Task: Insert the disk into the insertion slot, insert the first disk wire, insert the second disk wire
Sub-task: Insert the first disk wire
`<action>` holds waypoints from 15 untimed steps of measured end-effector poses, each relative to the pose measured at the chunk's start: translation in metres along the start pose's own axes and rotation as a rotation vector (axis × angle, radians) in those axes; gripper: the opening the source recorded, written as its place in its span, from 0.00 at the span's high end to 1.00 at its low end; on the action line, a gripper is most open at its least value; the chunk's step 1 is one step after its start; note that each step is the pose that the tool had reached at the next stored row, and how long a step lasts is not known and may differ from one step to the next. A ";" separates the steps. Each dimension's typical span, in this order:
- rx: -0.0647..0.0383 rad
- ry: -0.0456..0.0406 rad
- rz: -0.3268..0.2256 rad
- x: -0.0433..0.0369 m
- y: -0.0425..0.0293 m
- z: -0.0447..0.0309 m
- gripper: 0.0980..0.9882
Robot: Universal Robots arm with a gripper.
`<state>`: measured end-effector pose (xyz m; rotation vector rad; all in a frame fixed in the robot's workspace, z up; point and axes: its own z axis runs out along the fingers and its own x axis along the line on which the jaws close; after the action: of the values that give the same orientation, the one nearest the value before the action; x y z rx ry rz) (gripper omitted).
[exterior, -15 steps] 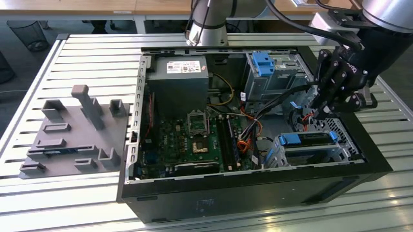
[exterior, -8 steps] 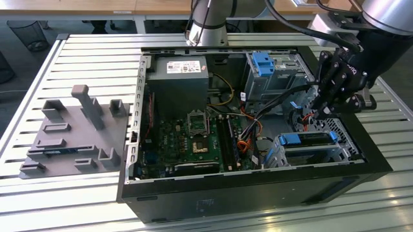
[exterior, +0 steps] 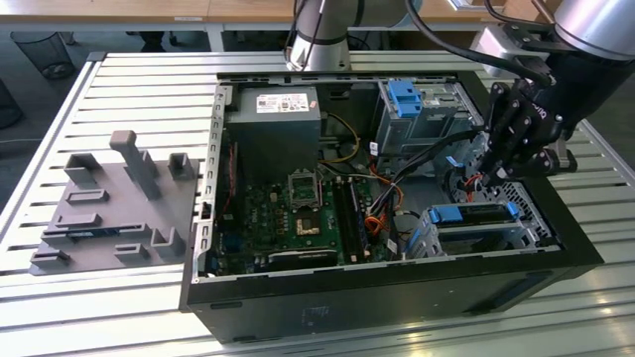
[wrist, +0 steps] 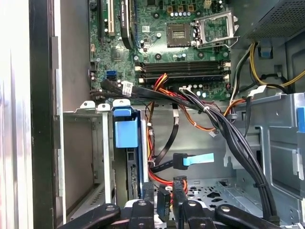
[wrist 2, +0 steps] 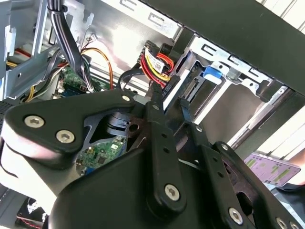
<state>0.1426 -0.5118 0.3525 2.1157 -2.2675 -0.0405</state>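
1. The disk point(wrist: 126, 130) sits in the insertion slot point(wrist: 102, 143), at the corner of the computer case point(exterior: 377, 286) toward the exterior view's right. It should be left alone.
2. A black plug point(wrist: 163, 201) with red and yellow wires looks to be pinched between the partly open jaws of the gripper point(wrist 2: 169, 99). It should be kept straight and pushed in slowly.
3. The blue flat wire point(wrist: 193, 160) lies just beside. It should not be snagged.
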 end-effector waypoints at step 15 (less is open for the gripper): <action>0.001 0.0038 -0.063 -0.0002 -0.0023 0.0008 0.93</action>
<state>0.1448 -0.5118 0.3515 2.1853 -2.1986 -0.0375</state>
